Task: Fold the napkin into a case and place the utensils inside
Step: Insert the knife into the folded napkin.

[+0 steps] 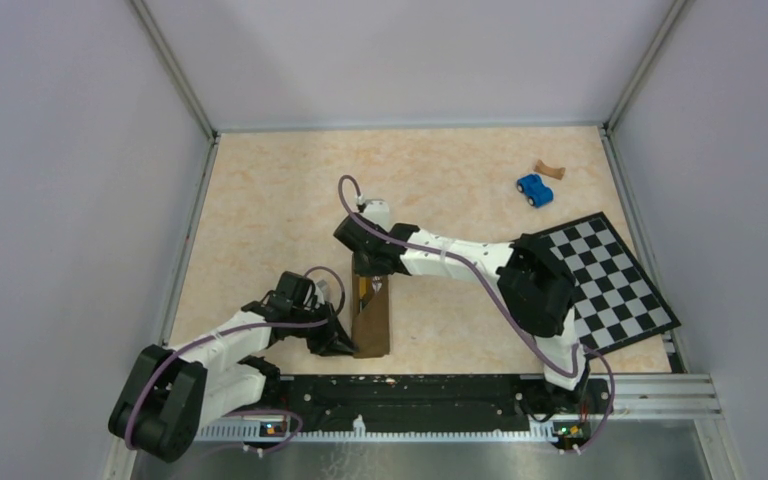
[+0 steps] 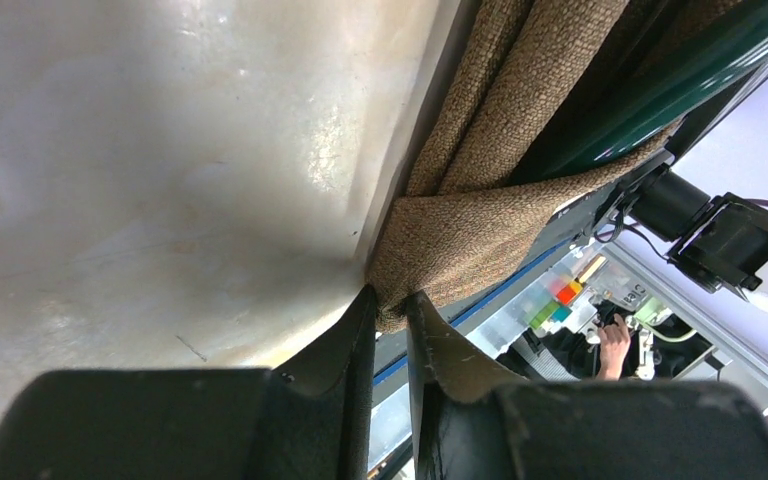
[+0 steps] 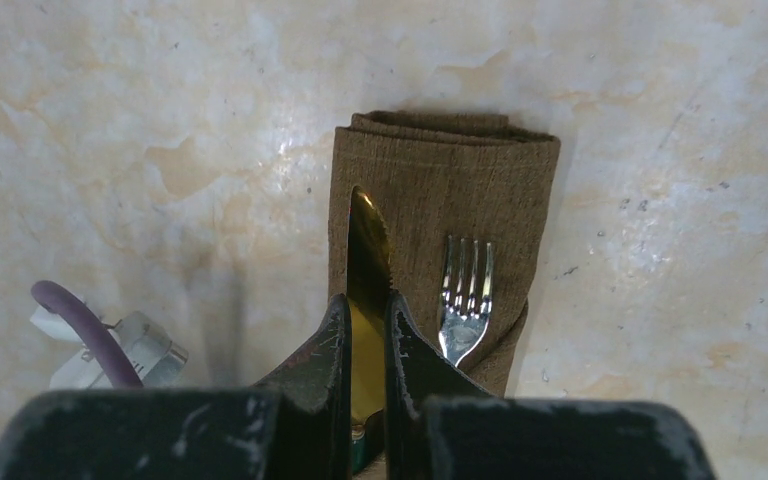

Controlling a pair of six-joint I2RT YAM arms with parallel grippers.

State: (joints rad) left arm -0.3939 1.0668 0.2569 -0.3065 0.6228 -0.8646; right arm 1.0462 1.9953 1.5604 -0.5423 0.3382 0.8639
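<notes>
The dark brown napkin [image 1: 373, 325] lies folded into a long narrow case [image 3: 440, 180] near the table's front edge. My right gripper [image 3: 365, 300] is shut on the knife [image 3: 368, 245], whose yellowish blade points along the left half of the case. The silver fork [image 3: 466, 295] rests on the right half with its tines showing and its handle hidden under a cloth fold. My left gripper [image 2: 390, 298] is shut on a near corner of the napkin [image 2: 480, 220]. From above, the left gripper [image 1: 348, 345] sits at the case's near-left corner and the right gripper [image 1: 365, 272] at its far end.
A blue toy car [image 1: 534, 189] and a small brown piece [image 1: 549, 170] lie at the back right. A black-and-white checkered board [image 1: 610, 280] lies at the right, partly under the right arm. The metal rail [image 1: 440, 395] runs just in front of the case's near end.
</notes>
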